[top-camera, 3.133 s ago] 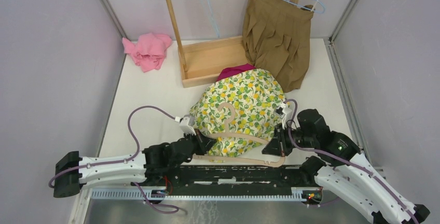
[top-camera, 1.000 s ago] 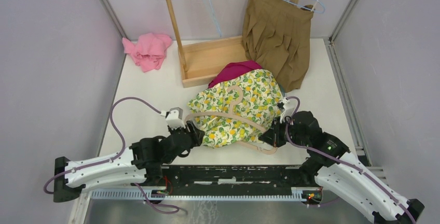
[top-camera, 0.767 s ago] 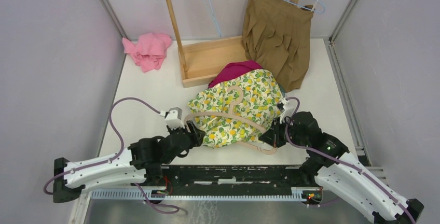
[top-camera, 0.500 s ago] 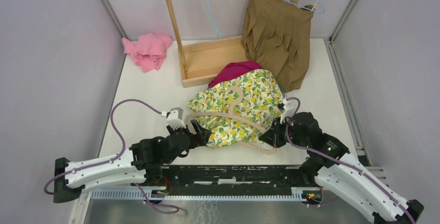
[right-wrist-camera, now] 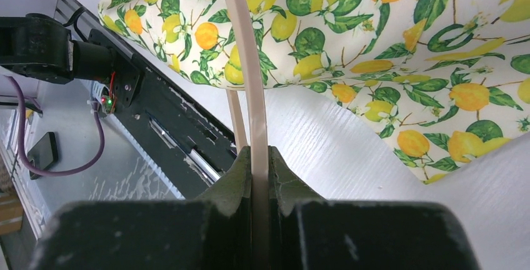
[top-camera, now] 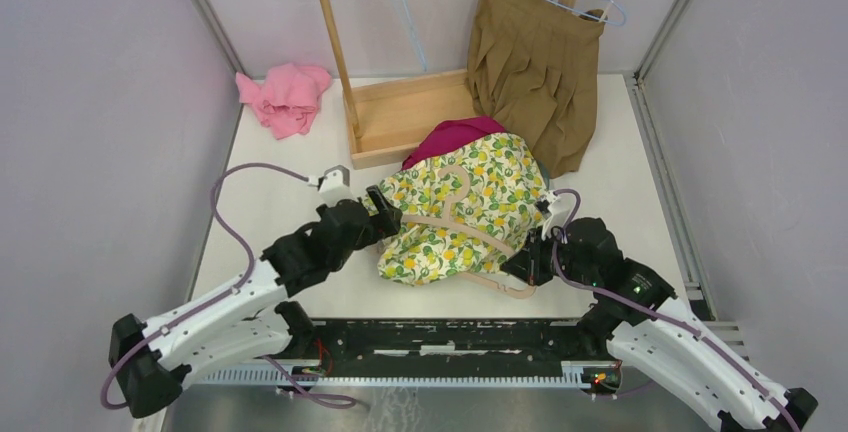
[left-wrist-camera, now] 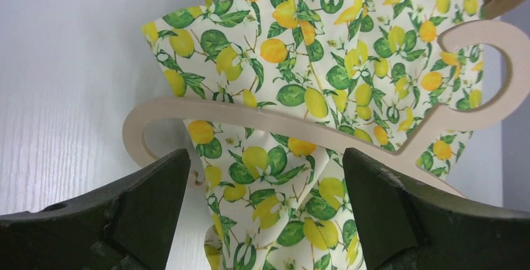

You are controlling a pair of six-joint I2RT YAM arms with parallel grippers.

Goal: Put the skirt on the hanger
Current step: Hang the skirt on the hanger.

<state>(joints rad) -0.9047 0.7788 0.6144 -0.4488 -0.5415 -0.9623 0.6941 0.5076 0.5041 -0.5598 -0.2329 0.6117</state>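
One crumpled pink cloth (top-camera: 285,99), one wooden rack (top-camera: 400,122) and two skirts share the white table (top-camera: 630,152) with one pale wooden hanger (left-wrist-camera: 250,115): a brown pleated skirt (top-camera: 535,62) on a blue wire hanger (top-camera: 605,2) well beyond both claws, and the white lemon-print skirt (top-camera: 480,187) lying right at their tips with the wooden hanger across it. The left gripper (left-wrist-camera: 265,179) has its jaws spread as wide as they go, gripping nothing, with the hanger's rounded end and a fold of lemon cloth just ahead between its fingers (left-wrist-camera: 150,189). The right gripper (right-wrist-camera: 253,157) is pinched tight on a thin bar of that hanger, the skirt just beyond.
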